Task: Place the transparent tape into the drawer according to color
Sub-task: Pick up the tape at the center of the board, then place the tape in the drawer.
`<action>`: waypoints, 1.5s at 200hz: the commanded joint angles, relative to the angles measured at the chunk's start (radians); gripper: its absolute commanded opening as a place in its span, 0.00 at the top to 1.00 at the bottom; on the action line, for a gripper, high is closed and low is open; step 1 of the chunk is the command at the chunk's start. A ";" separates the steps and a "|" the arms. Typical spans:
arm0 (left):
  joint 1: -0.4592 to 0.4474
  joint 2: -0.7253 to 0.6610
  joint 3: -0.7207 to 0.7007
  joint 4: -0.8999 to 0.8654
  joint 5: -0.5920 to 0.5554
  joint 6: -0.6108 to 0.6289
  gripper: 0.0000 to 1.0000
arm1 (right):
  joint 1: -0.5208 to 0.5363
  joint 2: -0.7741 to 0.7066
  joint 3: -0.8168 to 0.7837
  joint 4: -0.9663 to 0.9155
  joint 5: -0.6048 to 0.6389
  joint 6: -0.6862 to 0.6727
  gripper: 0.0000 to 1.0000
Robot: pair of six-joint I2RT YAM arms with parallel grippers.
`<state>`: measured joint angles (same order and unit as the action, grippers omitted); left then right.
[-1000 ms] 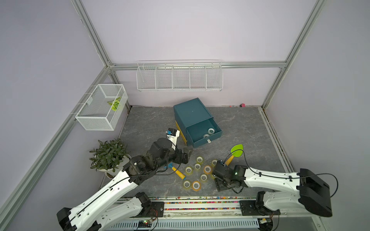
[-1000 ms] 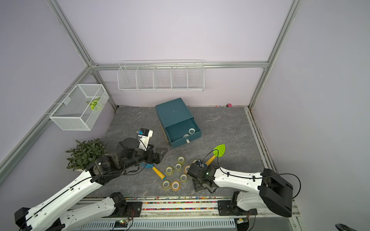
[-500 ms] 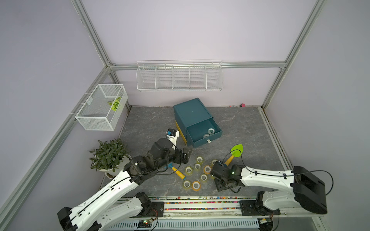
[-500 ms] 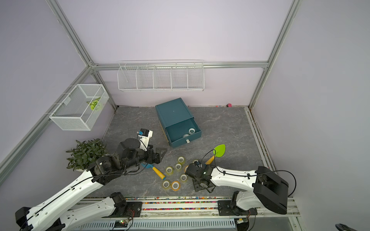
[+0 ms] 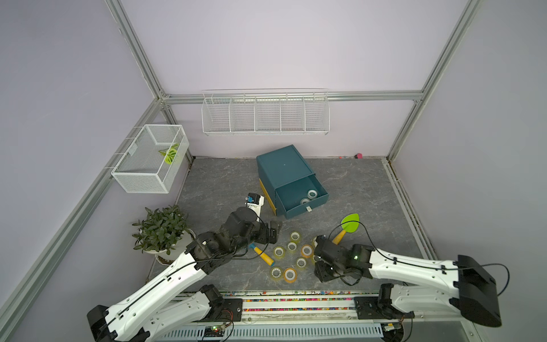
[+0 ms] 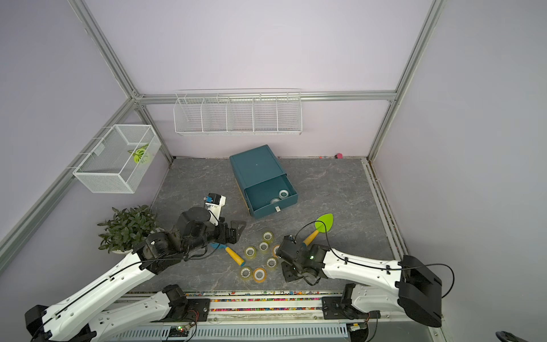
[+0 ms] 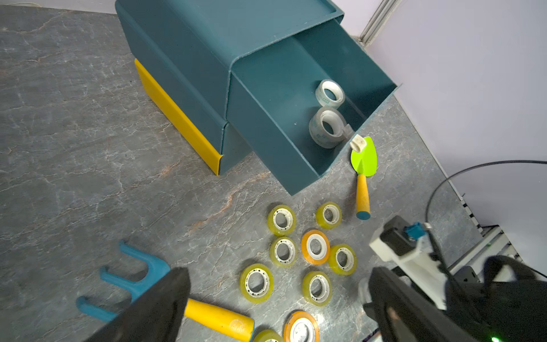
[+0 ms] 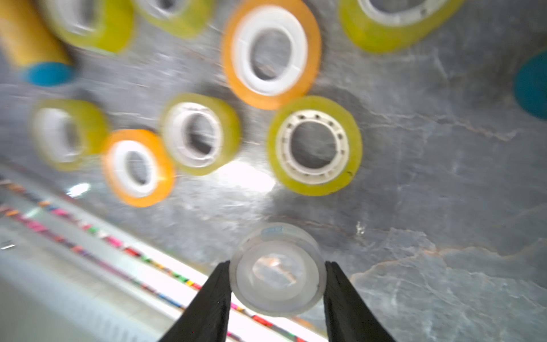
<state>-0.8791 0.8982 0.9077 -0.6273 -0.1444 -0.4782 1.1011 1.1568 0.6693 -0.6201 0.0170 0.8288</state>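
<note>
Several yellow-green tape rolls (image 5: pixel 295 236) and two orange ones (image 5: pixel 307 251) lie flat in a cluster on the grey floor, also seen in the left wrist view (image 7: pixel 256 282). The teal drawer (image 5: pixel 305 208) stands pulled out behind them, with two clear whitish rolls (image 7: pixel 327 127) inside. My right gripper (image 8: pixel 277 265) is at the cluster's right edge, its black fingers pressed on both sides of a clear whitish roll (image 8: pixel 276 284). My left gripper (image 7: pixel 276 284) hangs open above the cluster's left side, holding nothing; in both top views it points toward the drawer (image 5: pixel 273 232).
A blue rake with a yellow handle (image 5: pixel 263 254) lies under the left gripper. A green shovel (image 5: pixel 349 223) lies right of the rolls, and the lower yellow drawer (image 7: pixel 174 115) is shut. A potted plant (image 5: pixel 161 229), a wire basket (image 5: pixel 151 160) and a wire shelf (image 5: pixel 265 114) line the left and back.
My right gripper's jaws have narrowed onto the clear roll, and the arm has edged slightly left. The left arm has barely moved.
</note>
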 commanded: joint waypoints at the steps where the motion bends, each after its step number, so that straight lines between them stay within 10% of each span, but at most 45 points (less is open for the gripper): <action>1: -0.003 -0.015 -0.030 -0.014 -0.036 -0.026 0.00 | 0.007 -0.087 0.057 -0.009 -0.036 -0.021 0.55; 64: -0.003 -0.080 -0.082 -0.023 -0.065 -0.071 0.00 | -0.077 -0.180 0.314 -0.081 0.012 -0.147 0.55; 175: -0.003 -0.075 0.013 -0.072 -0.096 -0.061 0.00 | -0.336 0.334 0.887 -0.202 0.113 -0.378 0.52; 300: 0.028 0.042 0.170 -0.063 -0.146 -0.024 0.00 | -0.356 0.471 1.047 -0.238 0.175 -0.380 0.32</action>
<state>-0.8711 0.9234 1.0054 -0.6884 -0.2562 -0.5339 0.7502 1.6577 1.6928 -0.8562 0.1684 0.4477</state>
